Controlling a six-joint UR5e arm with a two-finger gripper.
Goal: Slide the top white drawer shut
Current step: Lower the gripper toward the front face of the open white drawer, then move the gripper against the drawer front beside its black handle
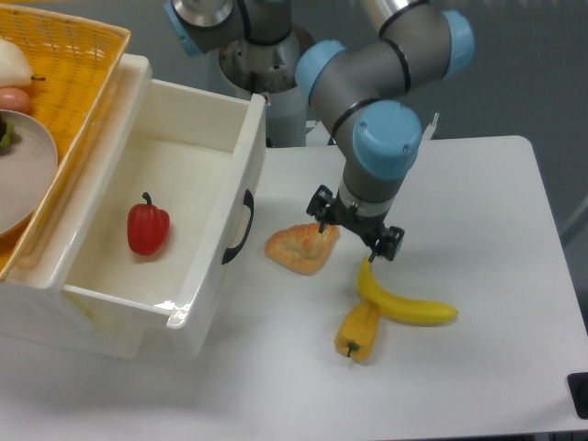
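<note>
Drawer (184,175) stands open well left of the gripper (354,231), whose fingers are spread above one pastry (301,248). Inside lies one red pepper (147,227); one banana (404,301) and one yellow pepper (358,331) lie nearby.

Red pepper (147,227) at 9 o'clock; pastry (299,249) near centre; banana (404,303) and yellow pepper (357,333) touched at 5 o'clock; yellow wicker basket (78,87), plate (23,170) at 10 o'clock.

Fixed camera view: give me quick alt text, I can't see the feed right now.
The top white drawer stands open with a red pepper inside. The gripper hangs low over the table to its right, near a pastry, a banana and a yellow pepper.
</note>
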